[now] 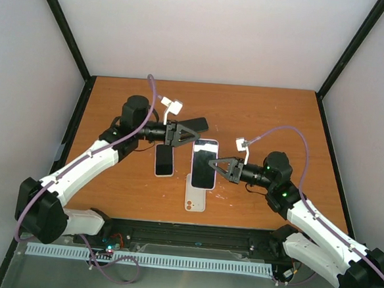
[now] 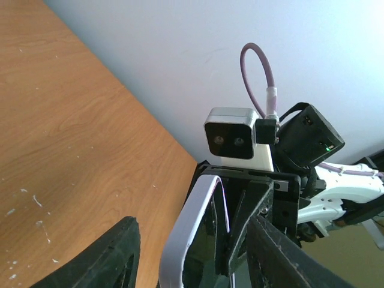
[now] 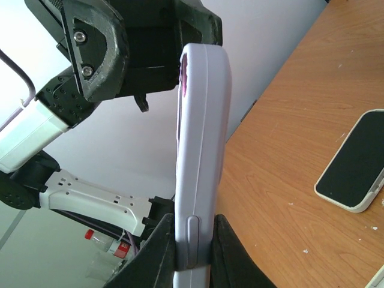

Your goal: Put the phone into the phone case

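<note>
Case regrasp step: right hand (image 3: 193,255) pinches the lavender phone case (image 3: 201,150) off the table (image 1: 260,116). Left hand (image 2: 192,258) is spread around its far end. The phone (image 1: 164,160) is already in the case; another lies screen-up just beside. Next: press the phone fully into the case.

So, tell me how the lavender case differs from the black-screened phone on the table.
The case is pinched in the right end effector, raised off the table; the phone lies flat on it, untouched. The case is lavender; the phone has a black screen and white rim. From above the case looks longer, though it may just sit nearer the camera. Both have rounded corners.
</note>
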Robot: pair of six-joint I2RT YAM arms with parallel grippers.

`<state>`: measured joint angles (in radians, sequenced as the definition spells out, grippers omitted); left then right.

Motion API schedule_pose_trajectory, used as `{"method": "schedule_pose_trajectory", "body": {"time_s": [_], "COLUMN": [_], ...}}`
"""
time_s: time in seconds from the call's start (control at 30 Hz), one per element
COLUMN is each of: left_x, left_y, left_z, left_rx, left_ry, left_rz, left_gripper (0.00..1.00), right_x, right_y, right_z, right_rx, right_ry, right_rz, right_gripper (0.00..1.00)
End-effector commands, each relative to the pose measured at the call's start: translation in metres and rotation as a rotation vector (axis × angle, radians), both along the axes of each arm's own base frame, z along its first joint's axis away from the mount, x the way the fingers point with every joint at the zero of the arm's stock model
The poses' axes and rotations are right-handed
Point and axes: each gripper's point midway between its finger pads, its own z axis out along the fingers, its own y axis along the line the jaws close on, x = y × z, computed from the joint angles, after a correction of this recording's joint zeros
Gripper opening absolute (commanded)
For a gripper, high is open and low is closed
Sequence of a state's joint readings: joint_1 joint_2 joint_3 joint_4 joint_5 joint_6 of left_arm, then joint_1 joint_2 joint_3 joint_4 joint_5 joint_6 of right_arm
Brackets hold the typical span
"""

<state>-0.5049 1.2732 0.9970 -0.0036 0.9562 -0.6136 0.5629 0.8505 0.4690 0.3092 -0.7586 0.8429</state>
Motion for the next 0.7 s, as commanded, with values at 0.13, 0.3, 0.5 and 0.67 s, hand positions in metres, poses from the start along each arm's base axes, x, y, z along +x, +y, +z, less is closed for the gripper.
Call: {"method": "schedule_pose_trajectory", "body": {"time_s": [0.13,0.3,0.5,0.67], "left_x": [0.006,0.005,0.004,0.003], "left_y": [0.005,0.004,-0.002,-0.004], "left_z": [0.01,0.005,-0.01,-0.014], "left_rx": [0.08,0.089,0.091,0.092], "left_ry": [-0.08,-0.072,-0.034,-0.028], "left_rz": [0.034,0.015,-0.039,-0.055], "left_gripper": [0.58,0.63,0.64,0.36], "right_x": [-0.004,-0.004,-0.002,0.001], "right_y": [0.0,0.001,0.007,0.011], "right_z": [0.022,0.025,0.022,0.016], "right_rx": [0.064,0.073,0.079,0.066], "right_ry": [-0.052,-0.052,-0.036,-0.019], "right_rz": [0.013,0.014,0.036,0.041], "right_gripper": [0.07,0.07,0.07,0.07]}}
